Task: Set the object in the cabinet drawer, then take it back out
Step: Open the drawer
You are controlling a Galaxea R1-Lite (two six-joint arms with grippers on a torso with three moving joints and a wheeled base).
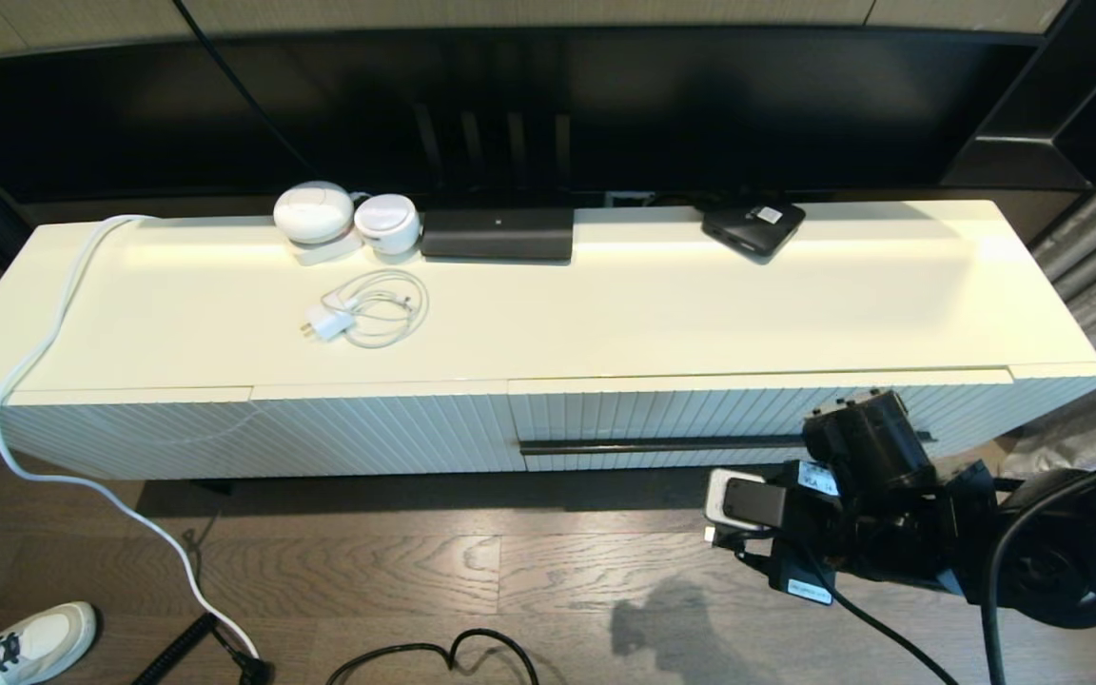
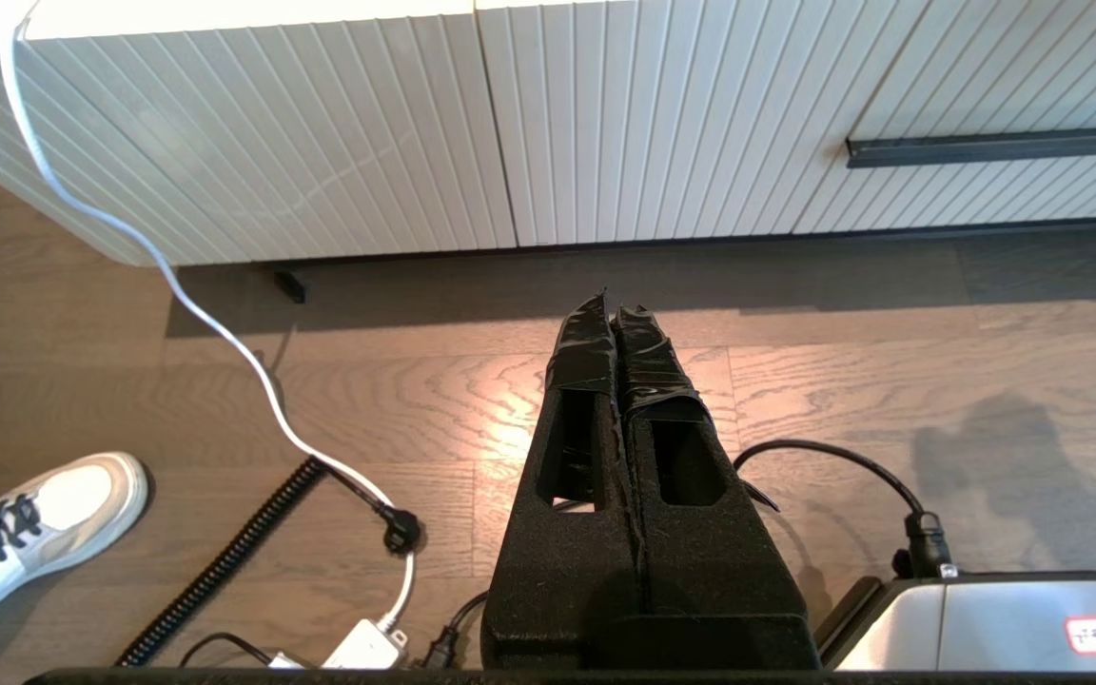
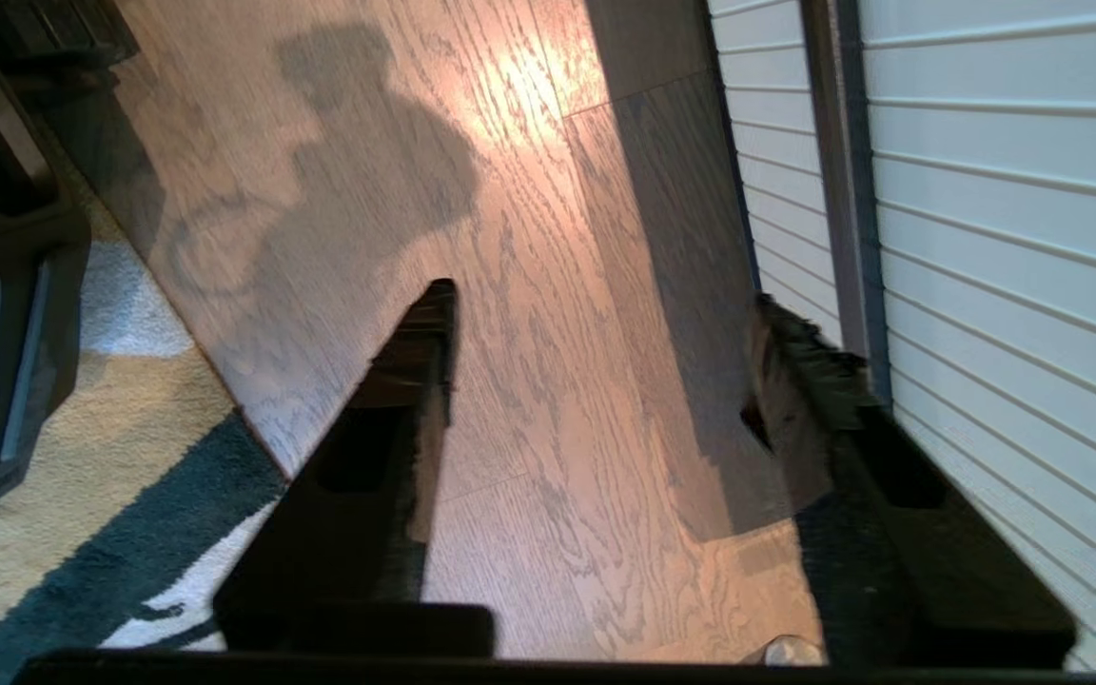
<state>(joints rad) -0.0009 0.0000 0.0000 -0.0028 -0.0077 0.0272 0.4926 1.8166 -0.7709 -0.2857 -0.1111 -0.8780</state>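
The umbrella shows in none of the views. The drawer [image 1: 757,419] is pushed in flush with the cabinet, so its inside is hidden. In the head view the right arm covers the right end of the drawer's handle [image 1: 662,444], and the fingers themselves are lost behind the arm's dark wrist.

The cabinet [image 1: 795,295] is long, low and cream, with a smooth top and a fluted front, standing on a brown wood floor [image 1: 472,571] before a dark wall recess. A patterned rug [image 3: 53,495] lies on the floor, seen only in the right wrist view.

At the back of the cabinet top, left of the drawer, sit two white round gadgets [image 1: 346,221] and a long black device [image 1: 498,234]; a flat black box [image 1: 753,226] with a white label lies behind the drawer. A coiled white charger [image 1: 367,309] rests in front of the gadgets. A white cable [image 1: 44,333] runs off the cabinet's left end down to the floor, near a white shoe [image 1: 39,642].

The right gripper [image 3: 605,352] hangs low in front of the drawer with its fingers spread and nothing between them, one finger [image 3: 833,419] just beside the handle. The left gripper [image 2: 616,333] hangs over the floor before the cabinet, left of the drawer, fingers pressed together.
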